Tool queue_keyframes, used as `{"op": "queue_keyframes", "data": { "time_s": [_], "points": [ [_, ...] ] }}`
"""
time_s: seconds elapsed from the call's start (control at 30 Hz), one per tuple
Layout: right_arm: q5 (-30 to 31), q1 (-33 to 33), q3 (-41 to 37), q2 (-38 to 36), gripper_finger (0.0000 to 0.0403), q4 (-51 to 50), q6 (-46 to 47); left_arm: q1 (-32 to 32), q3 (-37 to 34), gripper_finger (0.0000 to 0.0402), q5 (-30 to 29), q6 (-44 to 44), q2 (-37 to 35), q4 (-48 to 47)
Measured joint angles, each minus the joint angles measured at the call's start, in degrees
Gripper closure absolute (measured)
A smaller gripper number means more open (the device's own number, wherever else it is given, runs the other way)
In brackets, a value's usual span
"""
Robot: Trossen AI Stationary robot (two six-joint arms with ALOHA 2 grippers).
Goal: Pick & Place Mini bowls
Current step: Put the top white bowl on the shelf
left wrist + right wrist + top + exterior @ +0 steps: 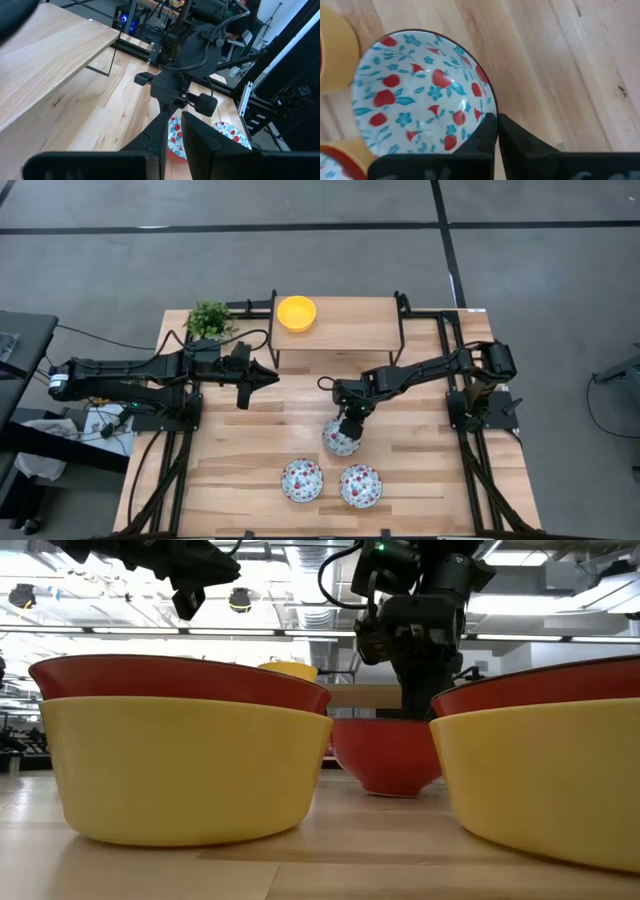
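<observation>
Three mini bowls, white inside with red and blue flowers, stand on the wooden table. One floral bowl [340, 440], red outside [386, 755], stands mid-table on its base, and my right gripper [350, 422] is shut on its rim. The other two floral bowls [302, 480] [361, 486] stand near the front edge; the low view shows each red above and yellow below [180, 775]. A plain yellow bowl [296, 312] sits on the raised shelf [350, 325] at the back. My left gripper [268, 375] hangs slightly open over the table's left part, holding nothing. My right gripper pinches the floral bowl's rim [487, 107] on its far side, one finger inside the bowl and one outside. The fingers come steeply from above, slanting down. The bowl stands upright with its base on the table [392, 790].
A small green potted plant [209, 319] stands at the back left corner beside the shelf. The shelf's black legs [402, 330] rise from the table behind the right gripper. Bare wood lies between the two arms and left of the front bowls.
</observation>
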Motion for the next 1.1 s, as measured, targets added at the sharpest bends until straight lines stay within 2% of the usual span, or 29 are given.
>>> {"op": "queue_keyframes", "data": {
  "time_s": [0.47,0.83,1.1],
  "points": [
    [-0.38,-2.89,10.76,0.04,0.0402,-10.51,-7.79,0.02,0.0,0.0348,0.0,0.0,0.0,0.0],
    [-0.3,-3.51,10.75,0.31,0.0402,-11.5,-9.56,0.0,0.0,0.0348,0.0,0.06,0.0,0.0],
    [2.22,-3.68,7.28,0.0,0.0403,-10.9,-9.8,0.0,0.0,0.0348,0.0,0.17,0.0,0.0]
  ]
}}
